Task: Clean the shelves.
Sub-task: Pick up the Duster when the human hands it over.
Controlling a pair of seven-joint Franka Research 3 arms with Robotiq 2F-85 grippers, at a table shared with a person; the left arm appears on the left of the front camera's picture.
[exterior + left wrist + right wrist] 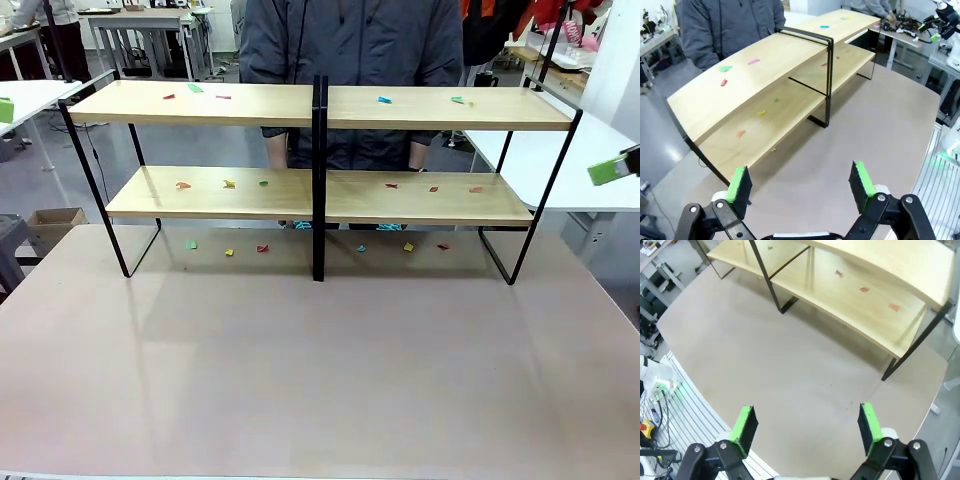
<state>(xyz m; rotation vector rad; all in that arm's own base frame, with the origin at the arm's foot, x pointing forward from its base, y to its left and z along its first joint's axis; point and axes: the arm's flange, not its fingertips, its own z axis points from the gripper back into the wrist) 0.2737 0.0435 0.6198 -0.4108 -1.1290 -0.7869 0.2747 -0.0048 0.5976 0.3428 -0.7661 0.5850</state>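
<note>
Left claw (800, 182) and right claw (806, 425) are both spread wide open, nothing in either. Each one hangs above the greyish-brown surface (320, 360), the left off one end of the shelves (270, 105) and the right off the other end. The shelves sit toward the far side of the surface, four wooden boards on two black frames. Little coloured scraps (229, 184) are sprinkled on all four boards, plus a few on the surface under the lower ones. A person (350, 50) in a dark grey jacket stands right behind the shelves.
</note>
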